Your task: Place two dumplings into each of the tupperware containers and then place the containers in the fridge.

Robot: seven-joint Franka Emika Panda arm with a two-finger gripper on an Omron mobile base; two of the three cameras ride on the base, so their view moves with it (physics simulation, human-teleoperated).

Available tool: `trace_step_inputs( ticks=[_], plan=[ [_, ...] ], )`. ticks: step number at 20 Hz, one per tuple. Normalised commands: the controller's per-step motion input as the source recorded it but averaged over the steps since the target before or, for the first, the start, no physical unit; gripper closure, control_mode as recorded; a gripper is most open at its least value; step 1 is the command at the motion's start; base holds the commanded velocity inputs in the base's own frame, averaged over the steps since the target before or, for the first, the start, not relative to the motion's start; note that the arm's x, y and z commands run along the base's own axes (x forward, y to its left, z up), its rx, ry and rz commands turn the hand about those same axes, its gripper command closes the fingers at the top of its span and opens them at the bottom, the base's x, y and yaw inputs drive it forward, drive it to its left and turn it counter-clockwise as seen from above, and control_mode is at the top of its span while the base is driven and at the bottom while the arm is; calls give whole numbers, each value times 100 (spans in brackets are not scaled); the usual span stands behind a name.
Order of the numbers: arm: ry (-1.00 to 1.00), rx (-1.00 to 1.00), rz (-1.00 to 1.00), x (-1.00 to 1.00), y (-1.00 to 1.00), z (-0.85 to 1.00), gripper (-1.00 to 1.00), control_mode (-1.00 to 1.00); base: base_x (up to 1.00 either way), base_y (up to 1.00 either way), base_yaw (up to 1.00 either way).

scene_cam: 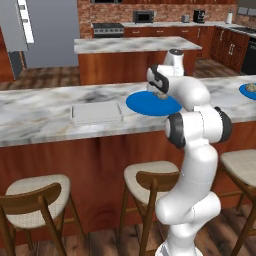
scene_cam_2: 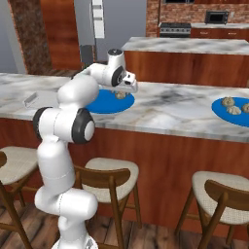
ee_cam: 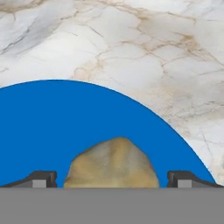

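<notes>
You are lined up to pick a dumpling [ee_cam: 112, 162] off the near blue plate [scene_cam: 145, 106]. In the hand view it sits between the two finger tips of the gripper [ee_cam: 112, 179], whose jaws stand spread as wide as they go with nothing in them. Come straight down so both fingers [ee_cam: 41, 178] clear the lump's sides, then close gently across its middle; I'd expect the wrinkled skin to slip if you pinch high.

Left of that plate, on the marble counter [scene_cam: 35, 112], lies a pale tupperware container [scene_cam: 96, 113], apparently empty. Right of the plate, well apart along the counter, a second blue plate [scene_cam_2: 221, 111] carries more dumplings [scene_cam_2: 228, 102]. Beyond the plate stands a kitchen island [scene_cam: 130, 46], with the grey fridge [scene_cam: 45, 30] at far left.
</notes>
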Motion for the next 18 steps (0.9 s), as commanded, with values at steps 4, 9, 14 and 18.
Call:
trace_step_inputs(
  ticks=[4, 9, 14, 18],
  plan=[
    [2, 0, 0, 11, 0, -16, -100, -100, 0, 0, 0],
    [6, 0, 0, 0, 0, -15, 100, -100, 0, 0, 0],
    [0, 0, 0, -8, 3, 10, 100, -100, 0, 0, 0],
    [0, -1, 0, -36, 67, 51, 100, -100, 0, 0, 0]
  ],
)
